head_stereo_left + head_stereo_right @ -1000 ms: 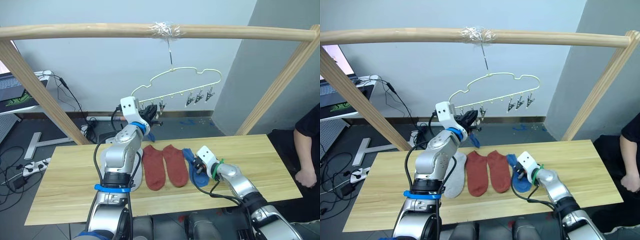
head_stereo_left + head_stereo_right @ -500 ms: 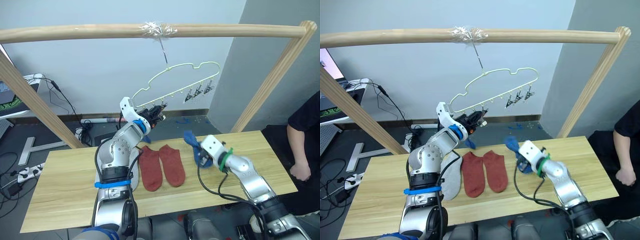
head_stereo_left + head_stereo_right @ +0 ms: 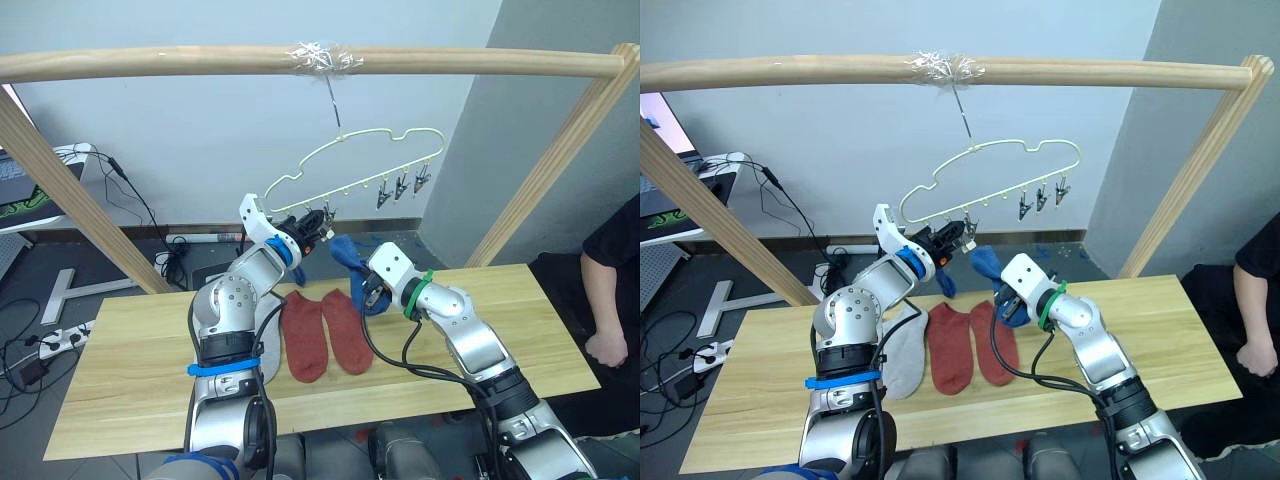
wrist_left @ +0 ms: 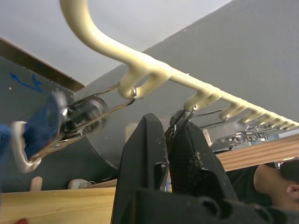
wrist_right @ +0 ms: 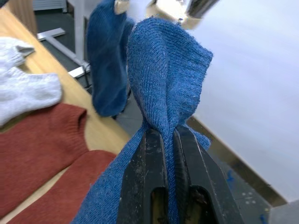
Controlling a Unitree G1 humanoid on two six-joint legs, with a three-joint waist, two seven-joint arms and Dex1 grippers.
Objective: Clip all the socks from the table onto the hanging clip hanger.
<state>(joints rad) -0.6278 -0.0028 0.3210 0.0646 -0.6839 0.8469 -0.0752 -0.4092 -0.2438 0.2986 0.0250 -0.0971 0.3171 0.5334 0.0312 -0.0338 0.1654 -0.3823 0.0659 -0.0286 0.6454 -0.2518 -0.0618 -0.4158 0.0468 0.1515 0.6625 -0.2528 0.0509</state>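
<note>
The right gripper [image 5: 169, 140] has carried the blue sock [image 5: 161, 79] up off the table [image 3: 520, 340]. It pinches the sock just beside the clip hanger [image 3: 370, 160]. The left gripper [image 4: 174, 140] squeezes a clip [image 4: 180, 122].

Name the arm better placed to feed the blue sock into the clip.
Right. The right gripper is shut on the blue sock and raised beside the clip hanger, while the left gripper pinches a clip.

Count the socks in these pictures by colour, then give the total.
Blue socks: 2, one held in the right hand as a blue sock, one hanging from a hanger clip.
Red socks: 2, lying on the table.
Grey socks: 2, lying on the table.
Total: 6.
</note>
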